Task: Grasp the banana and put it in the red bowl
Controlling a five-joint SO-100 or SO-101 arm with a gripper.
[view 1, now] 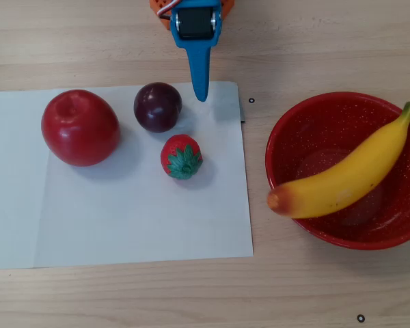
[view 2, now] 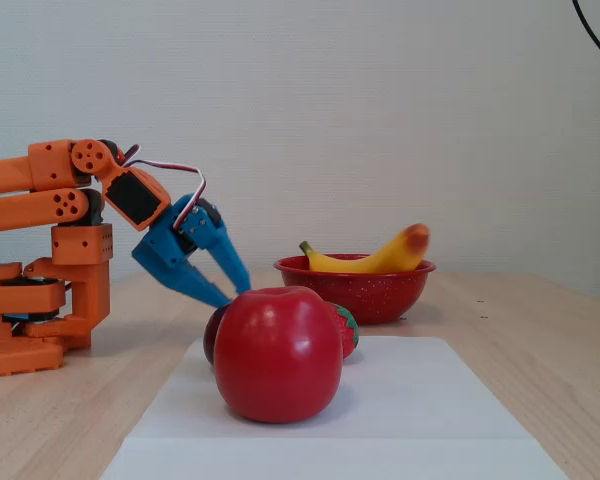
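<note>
The banana (view 1: 342,181) lay across the red bowl (view 1: 301,130), its long axis running diagonally in the overhead view, green stem over the far right rim and orange end jutting past the near left rim. The gripper (view 1: 201,94) hung well apart from it, off to the left by the plum (view 1: 157,106), pointing down at the bench (view 1: 314,41). Its jaws stood parted and empty in the fixed view, so I judged the job as good as done

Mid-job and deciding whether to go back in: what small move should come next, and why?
Probably just retract the arm home. The long yellow banana already lies across the speckled red bowl, its orange end overhanging the rim, and the blue gripper hangs empty, fingers apart, near the dark plum.
</note>
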